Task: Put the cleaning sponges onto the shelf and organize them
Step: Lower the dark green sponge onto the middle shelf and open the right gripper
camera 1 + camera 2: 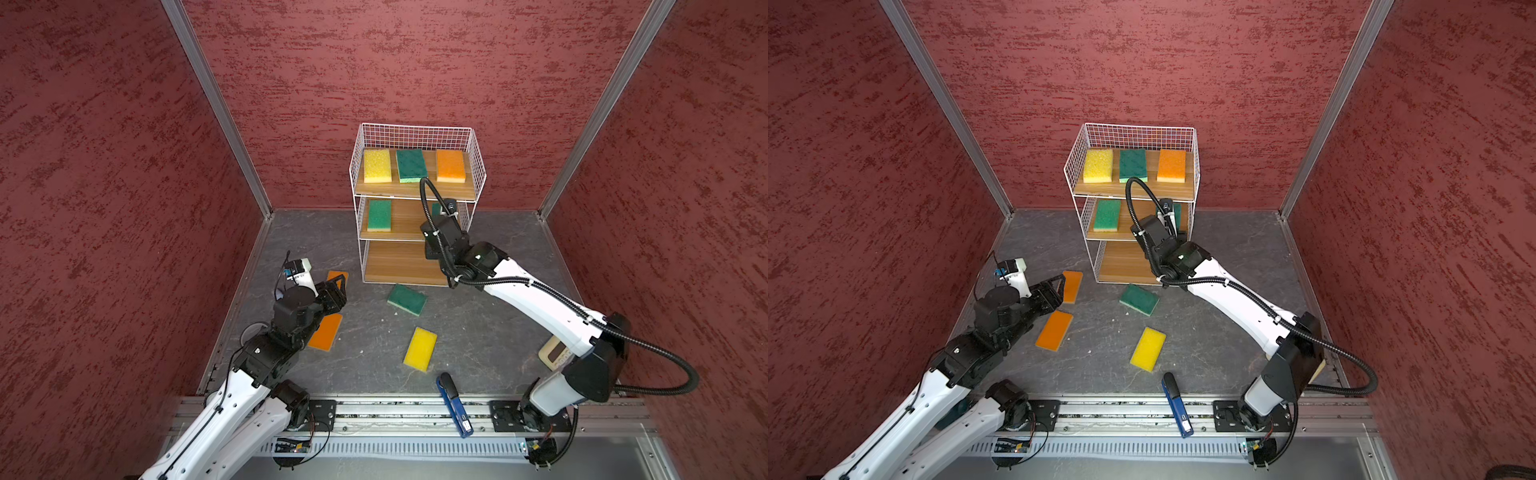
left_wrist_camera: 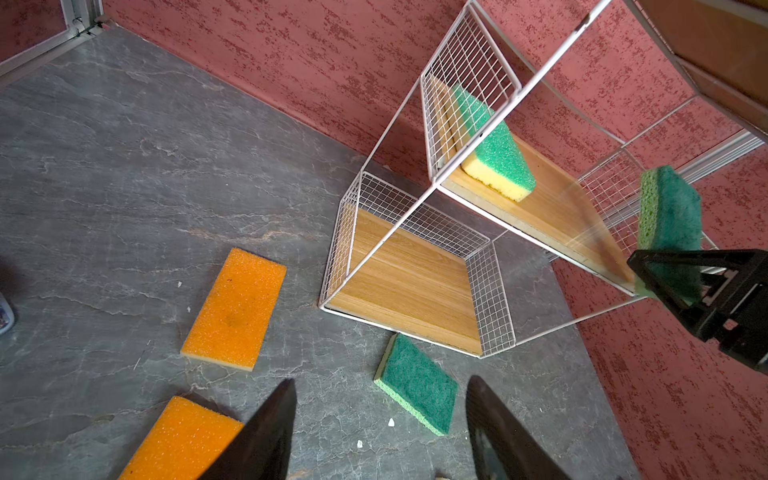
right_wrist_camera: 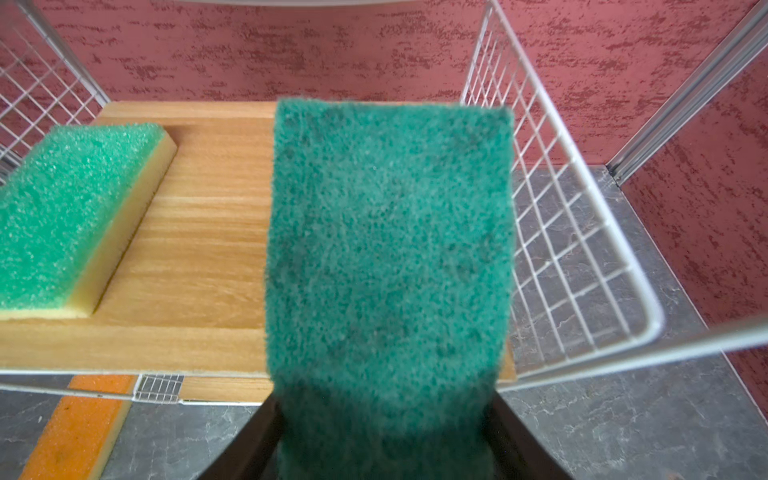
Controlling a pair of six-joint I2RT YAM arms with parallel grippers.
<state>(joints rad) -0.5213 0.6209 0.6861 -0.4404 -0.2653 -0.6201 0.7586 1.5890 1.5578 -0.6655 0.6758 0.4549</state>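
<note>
While the right tool [image 3: 384, 432] pinches a dark green sponge [image 3: 386, 232] over the right side of the middle board of the shelf [image 1: 399, 262], four others already lie shelved. A yellow sponge [image 1: 377, 165], green sponge [image 1: 411, 165] and orange sponge [image 1: 451, 165] sit in a row on top, and a light green sponge [image 1: 379, 215] lies on the middle tier's left. Four remain on the worktop [image 1: 1225, 332]: two orange sponges [image 1: 1054, 330], a loose green sponge [image 1: 1139, 299] and a loose yellow sponge [image 1: 1148, 349]. The left tool [image 1: 337, 286], spread and empty, hovers beside the orange pair. By my reckoning, the task is about half done.
</note>
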